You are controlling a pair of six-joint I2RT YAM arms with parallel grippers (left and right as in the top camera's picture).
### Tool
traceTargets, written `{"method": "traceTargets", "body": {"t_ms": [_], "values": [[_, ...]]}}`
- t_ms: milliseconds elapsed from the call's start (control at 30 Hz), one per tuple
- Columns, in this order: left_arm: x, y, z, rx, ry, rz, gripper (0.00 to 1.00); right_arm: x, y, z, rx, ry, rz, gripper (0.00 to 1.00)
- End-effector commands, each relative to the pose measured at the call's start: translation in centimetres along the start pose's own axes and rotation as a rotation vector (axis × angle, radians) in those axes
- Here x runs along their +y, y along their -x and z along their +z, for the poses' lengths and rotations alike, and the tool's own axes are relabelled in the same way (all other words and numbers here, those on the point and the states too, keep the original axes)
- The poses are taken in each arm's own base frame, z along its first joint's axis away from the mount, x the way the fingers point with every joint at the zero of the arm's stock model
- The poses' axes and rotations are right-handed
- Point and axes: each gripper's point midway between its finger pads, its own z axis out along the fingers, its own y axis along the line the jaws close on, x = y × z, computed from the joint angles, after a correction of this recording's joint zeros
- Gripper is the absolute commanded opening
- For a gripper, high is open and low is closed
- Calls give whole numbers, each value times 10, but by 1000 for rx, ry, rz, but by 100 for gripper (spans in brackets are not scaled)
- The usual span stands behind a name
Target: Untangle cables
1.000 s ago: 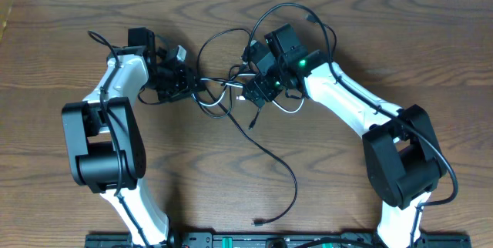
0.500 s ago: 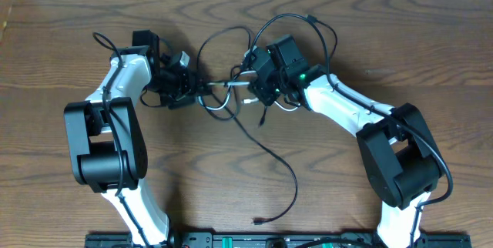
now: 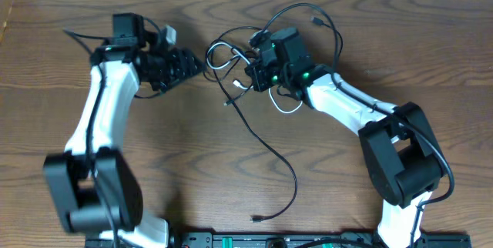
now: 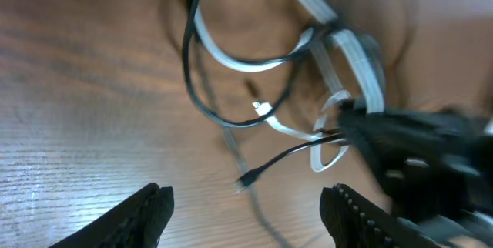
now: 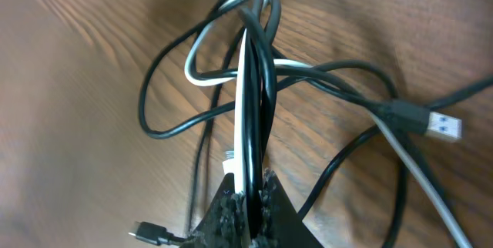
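A: Claws?
B: R claw (image 5: 248,196) clenched on white + black cables (image 5: 246,117). L claw (image 4: 245,206) released, empty.
A: Cables where?
B: Tangled btwn claws, on desk (image 3: 192,163); one black tail trails toward the robot.

left gripper (image 4: 245,200): jaws apart | right gripper (image 5: 248,192): jaws closed | grippers facing each other, apart

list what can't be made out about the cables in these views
Overhead: how the cables cross beneath the right gripper, hidden by its body.
Overhead: the type of the plug end near the bottom edge, too small.
Left wrist: the white cable toward the right, smeared by motion blur.
Right wrist: where the black cables lead, cut off by the top and right edges.
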Motion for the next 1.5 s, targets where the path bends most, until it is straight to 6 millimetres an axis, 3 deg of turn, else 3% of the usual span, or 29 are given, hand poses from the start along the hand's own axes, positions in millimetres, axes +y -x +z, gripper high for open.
{"method": "traceTargets", "body": {"t_ms": [0, 100, 267, 467, 567, 667, 900, 1133, 1333, 1400, 1467], "values": [[-9, 12, -21, -83, 32, -94, 67, 11, 13, -14, -15, 130, 192, 1], [-10, 10, -21, -83, 31, -163, 67, 16, 26, -22, -39, 219, 219, 1], [-13, -5, -4, -42, 48, -277, 67, 22, 32, -30, -45, 296, 218, 1], [11, 3, 4, -182, 250, -547, 67, 25, 31, -29, -43, 299, 197, 1], [12, 1, 11, -214, 288, -624, 67, 26, 30, -28, -41, 301, 194, 1], [7, 0, 23, -211, 277, -655, 67, 28, 29, -28, -42, 304, 177, 1], [-2, 21, 55, -243, 195, -685, 67, 33, 27, -27, -38, 314, 147, 1], [6, 26, 85, -218, 172, -687, 67, 34, 25, -26, -31, 313, 139, 1], [7, 47, 113, -253, 91, -700, 67, 36, 24, -25, -29, 316, 132, 1], [7, 48, 119, -247, 78, -701, 63, 37, 24, -25, -28, 317, 132, 1], [9, 46, 126, -228, 71, -703, 53, 37, 24, -25, -28, 317, 129, 1]]}}
